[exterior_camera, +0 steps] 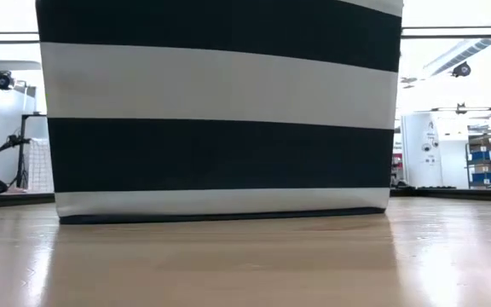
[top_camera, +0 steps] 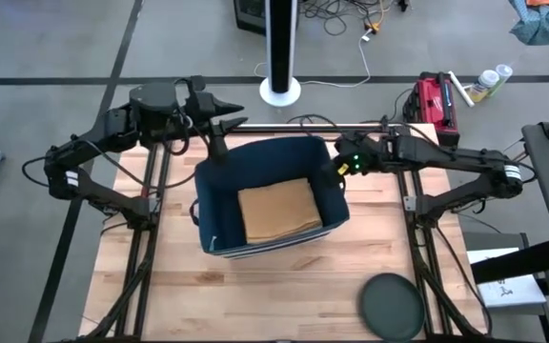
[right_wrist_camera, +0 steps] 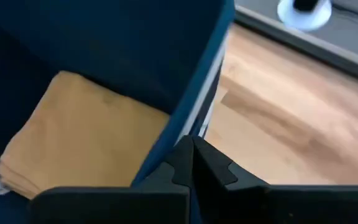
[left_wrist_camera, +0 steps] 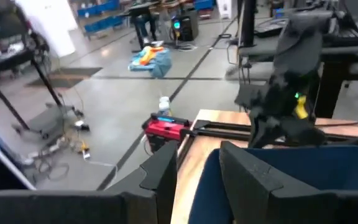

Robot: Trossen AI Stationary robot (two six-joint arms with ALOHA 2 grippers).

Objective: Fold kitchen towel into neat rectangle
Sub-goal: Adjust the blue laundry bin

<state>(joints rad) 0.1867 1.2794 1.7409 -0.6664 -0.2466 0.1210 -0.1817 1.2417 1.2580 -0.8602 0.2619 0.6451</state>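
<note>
High view shows me the tan folded kitchen towel (top_camera: pixel 277 211) lying flat on the floor of a navy fabric bin with striped sides (top_camera: pixel 219 204), which stands mid-desk on the pale wooden desk (top_camera: pixel 255 295). My right pincer (top_camera: pixel 336 170) sits on the bin's right wall, fingers fully closed and pinching that wall's rim, as the right wrist view confirms. My left pincer (top_camera: pixel 219 145) hangs well above the far left corner of the bin's rim, fingers partly apart; it does not grip the rim. The towel lies below and inward of both pincers, its long axis roughly across the bin; the right arm looks nearer to it
</note>
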